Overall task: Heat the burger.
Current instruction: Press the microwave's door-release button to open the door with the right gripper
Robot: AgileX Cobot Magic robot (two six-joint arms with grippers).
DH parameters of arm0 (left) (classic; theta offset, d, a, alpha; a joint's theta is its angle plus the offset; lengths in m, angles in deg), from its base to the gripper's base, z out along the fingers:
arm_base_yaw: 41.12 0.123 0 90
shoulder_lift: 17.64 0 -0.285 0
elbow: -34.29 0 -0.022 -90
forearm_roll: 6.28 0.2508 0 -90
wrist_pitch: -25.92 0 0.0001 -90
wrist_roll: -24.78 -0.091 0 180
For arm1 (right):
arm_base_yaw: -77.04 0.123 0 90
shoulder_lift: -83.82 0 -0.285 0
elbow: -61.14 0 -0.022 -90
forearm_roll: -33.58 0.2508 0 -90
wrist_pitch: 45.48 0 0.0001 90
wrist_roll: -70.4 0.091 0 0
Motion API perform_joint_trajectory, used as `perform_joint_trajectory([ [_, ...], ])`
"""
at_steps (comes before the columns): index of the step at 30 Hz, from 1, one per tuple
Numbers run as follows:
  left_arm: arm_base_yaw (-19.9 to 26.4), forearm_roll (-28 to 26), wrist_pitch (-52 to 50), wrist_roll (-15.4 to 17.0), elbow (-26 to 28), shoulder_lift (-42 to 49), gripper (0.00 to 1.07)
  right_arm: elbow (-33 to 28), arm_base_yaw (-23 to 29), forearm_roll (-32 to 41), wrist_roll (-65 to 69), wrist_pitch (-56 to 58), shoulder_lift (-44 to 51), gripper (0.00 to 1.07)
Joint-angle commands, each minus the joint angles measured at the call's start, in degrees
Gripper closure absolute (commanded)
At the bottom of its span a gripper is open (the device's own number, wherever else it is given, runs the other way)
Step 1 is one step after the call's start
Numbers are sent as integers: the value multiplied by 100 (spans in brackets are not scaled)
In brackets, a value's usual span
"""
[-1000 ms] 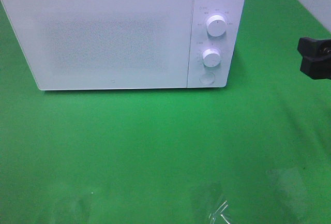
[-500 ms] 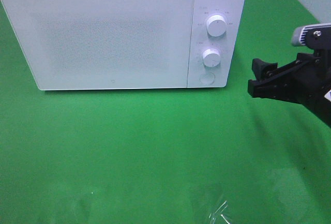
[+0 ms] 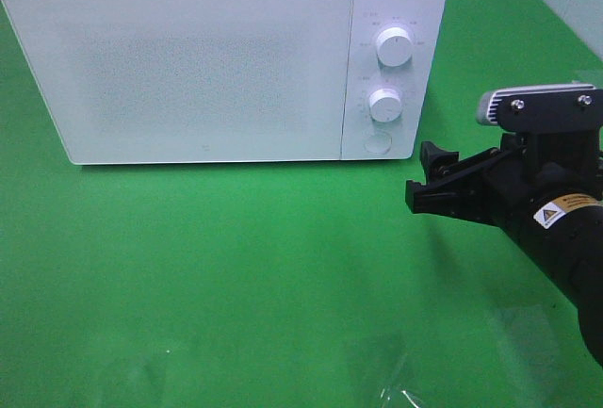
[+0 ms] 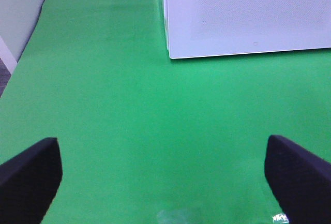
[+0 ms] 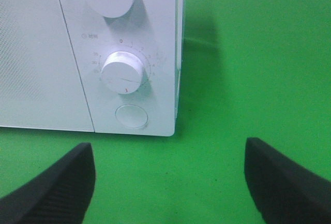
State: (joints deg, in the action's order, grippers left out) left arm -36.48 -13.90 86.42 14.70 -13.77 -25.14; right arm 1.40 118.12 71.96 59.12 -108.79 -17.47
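Green surface, closed white microwave (image 3: 207,59): the right gripper (image 3: 423,174), spread open, hovers just right of its round button (image 3: 378,142), no burger in sight

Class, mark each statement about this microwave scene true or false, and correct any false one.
1. The microwave has its door shut. True.
2. Its panel has an upper dial and a lower dial above a round button. True.
3. The right gripper is touching the lower dial. False: it hangs apart from the microwave, to the right of the panel.
4. A burger lies in front of the microwave. False: no burger shows in any view.
5. The left gripper is shut. False: its fingers stand wide apart with nothing between them.
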Motion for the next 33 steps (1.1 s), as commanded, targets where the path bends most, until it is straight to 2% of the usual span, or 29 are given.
perform_joint_trajectory([
  [1,17,-11,-69,29,-23,115,7,0,57,57,241,-138,6,32],
  [3,17,-11,-69,29,-23,115,7,0,57,74,395,-155,6,32],
  [5,17,-11,-69,29,-23,115,7,0,57,132,1450,-235,6,38],
  [8,17,-11,-69,29,-23,115,7,0,57,126,2114,-235,6,41],
  [9,17,-11,-69,29,-23,115,7,0,57,126,2962,-195,6,46],
  [10,17,-11,-69,29,-23,115,7,0,57,126,2962,-195,6,46],
  [11,17,-11,-69,29,-23,115,7,0,57,120,3833,-115,6,52],
  [12,17,-11,-69,29,-23,115,7,0,57,120,3833,-115,6,52],
  [13,17,-11,-69,29,-23,115,7,0,57,120,4738,6,6,57],
  [16,17,-11,-69,29,-23,115,7,0,57,92,5466,109,6,64],
  [17,17,-11,-69,29,-23,115,7,0,57,-23,6176,183,6,72],
  [18,17,-11,-69,29,-23,115,7,0,57,-23,6176,183,6,72],
  [20,17,-11,-69,29,-23,115,7,-6,57,-183,6807,223,6,83],
  [21,17,-11,-69,29,-23,115,7,-6,57,-183,6807,223,6,83],
  [22,17,-11,-69,29,-23,115,7,-6,57,-229,7128,223,6,90],
  [23,17,-11,-69,29,-23,115,7,-6,57,-229,7128,223,6,90],
  [24,17,-11,-69,29,-23,115,7,-6,57,-229,7368,235,6,96],
  [25,17,-11,-69,29,-23,115,7,-6,57,-229,7368,235,6,96],
  [26,17,-11,-69,29,-23,115,7,-6,57,-229,7580,275,6,101],
  [27,17,-11,-69,29,-23,115,7,-6,57,-229,7580,275,6,101],
  [28,17,-11,-69,29,-23,115,7,-6,57,-269,7838,390,6,106],
  [33,17,-11,-69,29,-23,115,7,-6,57,-378,8445,814,6,107],
])
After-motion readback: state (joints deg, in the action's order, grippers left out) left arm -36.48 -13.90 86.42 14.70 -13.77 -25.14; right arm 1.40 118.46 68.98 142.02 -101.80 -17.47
